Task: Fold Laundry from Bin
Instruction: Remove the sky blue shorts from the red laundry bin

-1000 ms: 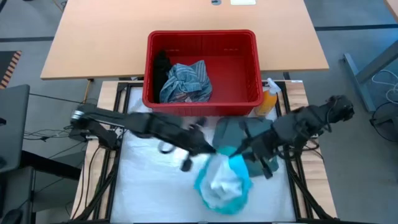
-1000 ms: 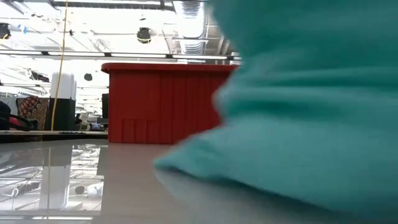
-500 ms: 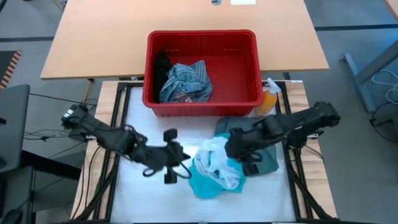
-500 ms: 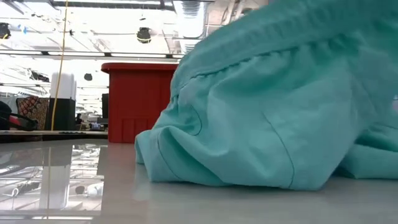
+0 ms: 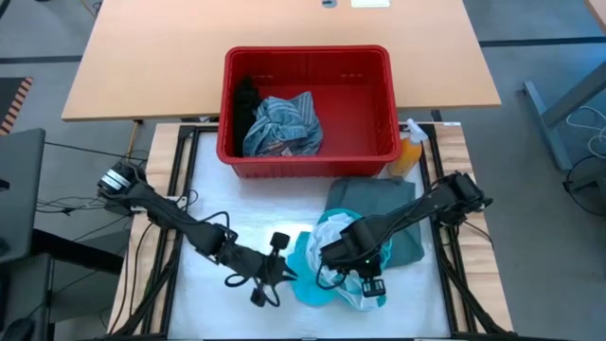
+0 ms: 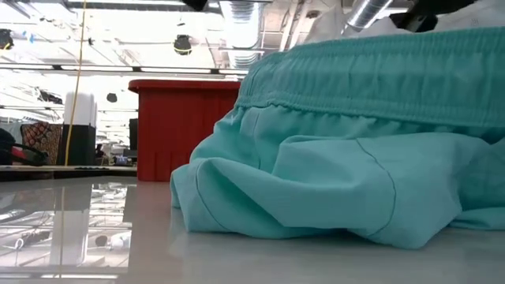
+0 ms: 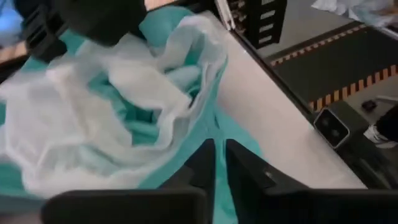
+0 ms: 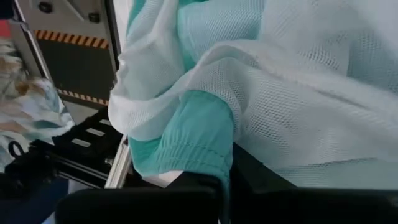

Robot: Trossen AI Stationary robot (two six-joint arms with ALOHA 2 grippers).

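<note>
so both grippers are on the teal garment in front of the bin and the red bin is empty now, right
Not quite: the red bin is not empty. The high view shows a blue-grey striped cloth and a black garment inside it. The rest holds: the left gripper and right gripper are both at the teal garment.

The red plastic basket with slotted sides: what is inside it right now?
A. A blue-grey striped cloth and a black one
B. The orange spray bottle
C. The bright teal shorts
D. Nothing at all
A. In the high view the red plastic basket with slotted sides holds a crumpled blue-grey striped cloth beside a black garment at its left end.
</note>
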